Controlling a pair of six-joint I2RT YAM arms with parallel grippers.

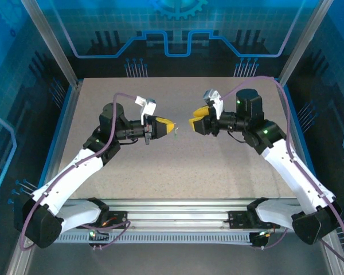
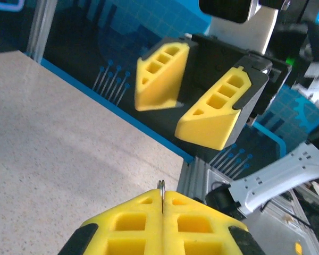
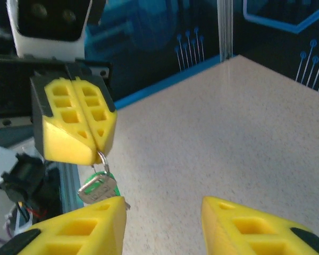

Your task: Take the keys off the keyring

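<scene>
My left gripper [image 1: 167,127] hangs above the middle of the table, shut on a thin metal keyring [image 2: 162,187] whose edge pokes out between the yellow pads. In the right wrist view the keyring [image 3: 103,159] hangs below the left gripper [image 3: 95,151], carrying a silver key and a green-headed key [image 3: 98,186]. The keys [image 1: 175,130] dangle as a small green speck between the two arms. My right gripper [image 1: 193,121] faces the left one, open, a short gap away. Its left finger [image 3: 90,226] sits just below the keys, and nothing lies between its fingers.
The speckled grey tabletop [image 1: 178,172] spreads under both arms. Blue-edged frame rails [image 1: 66,114] and dark patterned walls close in the sides and back. A metal rail [image 1: 178,206] runs along the near edge.
</scene>
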